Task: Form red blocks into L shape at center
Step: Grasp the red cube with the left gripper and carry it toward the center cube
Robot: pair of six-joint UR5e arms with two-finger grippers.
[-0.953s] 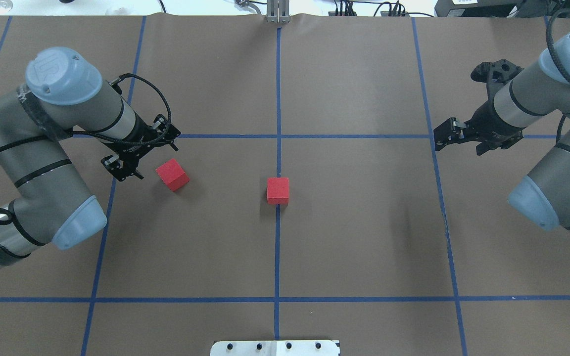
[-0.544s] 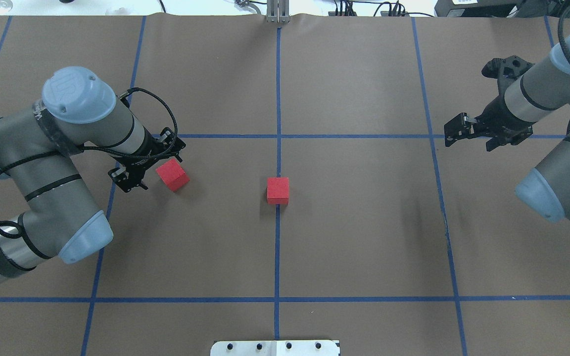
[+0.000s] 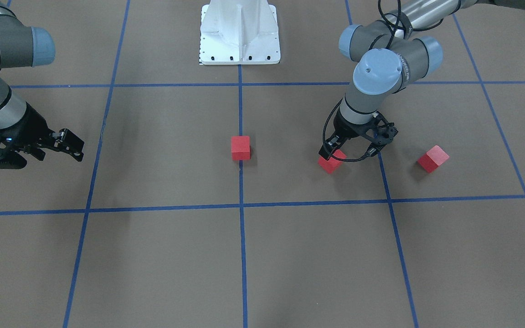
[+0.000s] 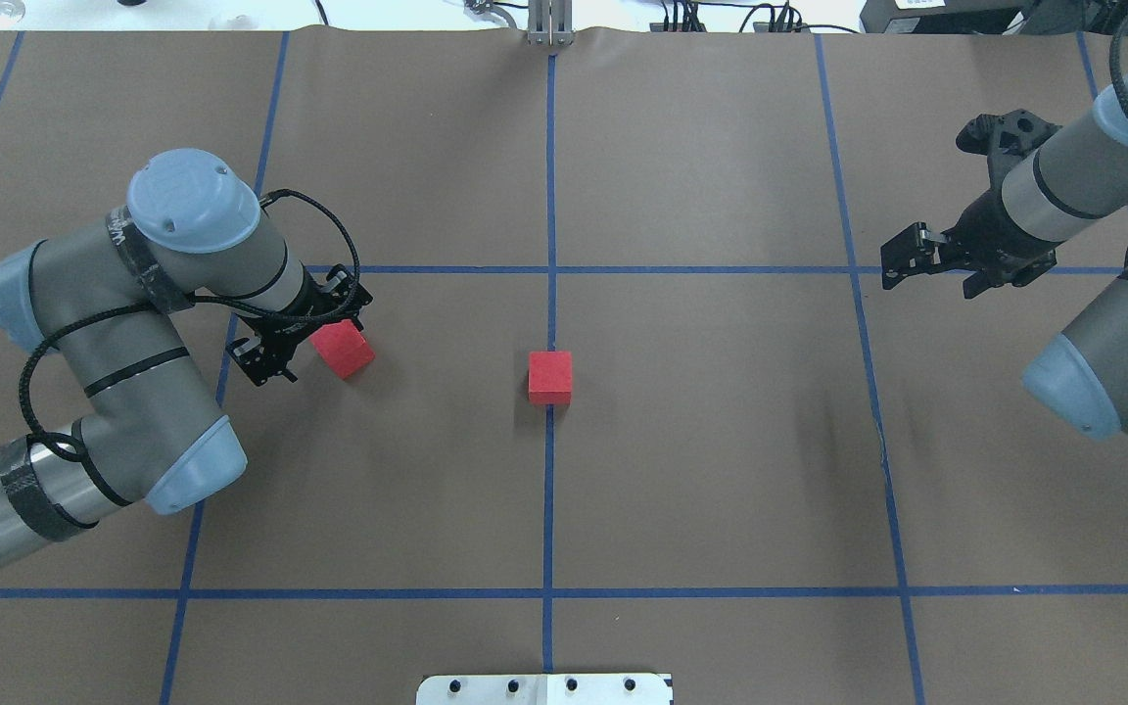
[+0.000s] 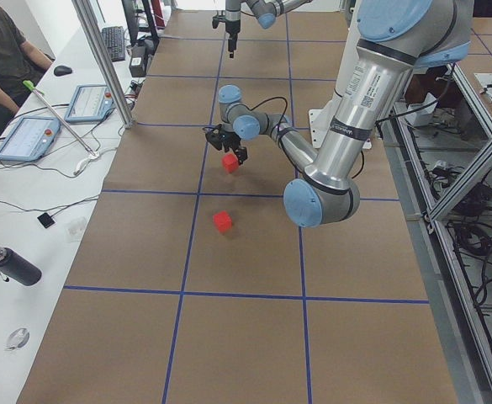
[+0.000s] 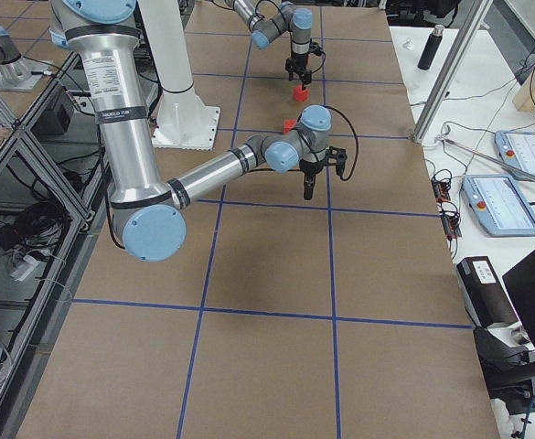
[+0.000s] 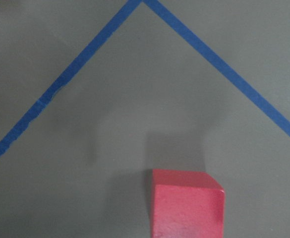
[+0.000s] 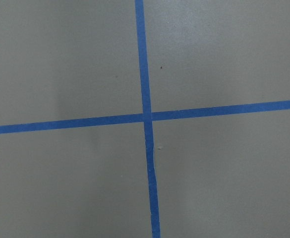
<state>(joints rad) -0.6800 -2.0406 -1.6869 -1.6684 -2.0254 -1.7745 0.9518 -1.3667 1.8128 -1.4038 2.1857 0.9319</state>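
Three small red cubes lie on the brown table. One cube (image 4: 550,378) (image 3: 240,148) sits on the centre line. A second cube (image 4: 347,352) (image 3: 331,163) lies to its left in the overhead view, at the bottom of the left wrist view (image 7: 187,206). My left gripper (image 4: 314,328) (image 3: 336,152) points down, open, just above this cube's edge. The third cube (image 3: 433,158) (image 5: 222,220) lies farther out and is hidden under my left arm in the overhead view. My right gripper (image 4: 895,264) (image 3: 73,146) is open and empty, far off at the right.
Blue tape lines (image 4: 550,196) divide the table into large squares. The robot's white base plate (image 3: 239,32) stands at the near edge. The right wrist view shows only a tape crossing (image 8: 145,118). An operator and tablets sit beyond the far edge (image 5: 27,135).
My left arm has come down, and its gripper now overlaps the second cube's edge. My right gripper drew back to the right and then stopped. The cubes have not moved.
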